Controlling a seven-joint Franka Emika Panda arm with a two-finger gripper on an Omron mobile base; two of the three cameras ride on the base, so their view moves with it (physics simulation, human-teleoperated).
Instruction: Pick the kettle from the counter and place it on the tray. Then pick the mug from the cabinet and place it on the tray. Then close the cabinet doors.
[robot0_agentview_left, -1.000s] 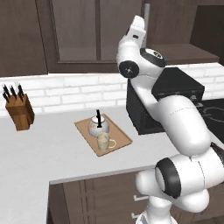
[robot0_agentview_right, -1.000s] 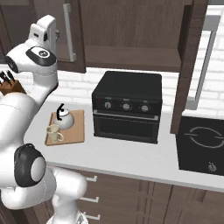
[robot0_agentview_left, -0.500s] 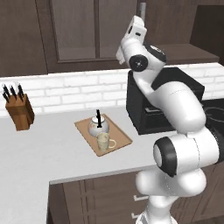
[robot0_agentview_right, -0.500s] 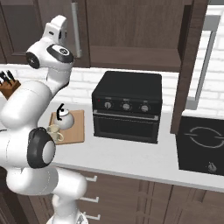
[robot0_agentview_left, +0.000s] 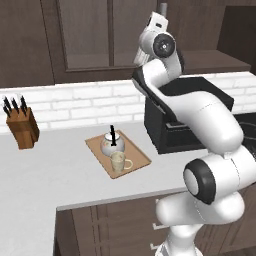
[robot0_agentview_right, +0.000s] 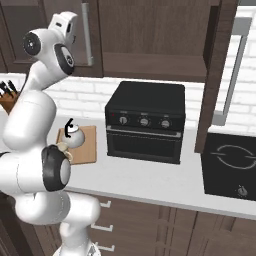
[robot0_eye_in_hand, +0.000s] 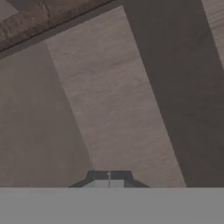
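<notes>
The white kettle (robot0_agentview_left: 111, 144) and the cream mug (robot0_agentview_left: 118, 162) stand together on the wooden tray (robot0_agentview_left: 137, 159) on the pale counter (robot0_agentview_left: 55, 175). In the right base view the kettle (robot0_agentview_right: 75, 138) sits on the tray (robot0_agentview_right: 89, 146), and my arm partly hides the mug (robot0_agentview_right: 63, 148). My gripper (robot0_eye_in_hand: 108, 176) is shut and holds nothing. Its tips are close against a brown wood panel. The hand is raised high at the cabinet doors (robot0_agentview_left: 85, 35), next to the grey bar handle (robot0_agentview_right: 86, 35). The left door looks nearly flush with the cabinet front; the right door is still wide open.
A knife block (robot0_agentview_left: 21, 127) stands at the counter's left. A black oven (robot0_agentview_right: 145, 122) sits right of the tray, with a black cooktop (robot0_agentview_right: 232, 160) further right. Brown drawer fronts (robot0_agentview_left: 115, 225) run below the counter edge.
My hand has moved up and toward the cabinet front, and the arm has folded in tighter. In the right base view the door's bar handle has shifted right as the door swung in.
</notes>
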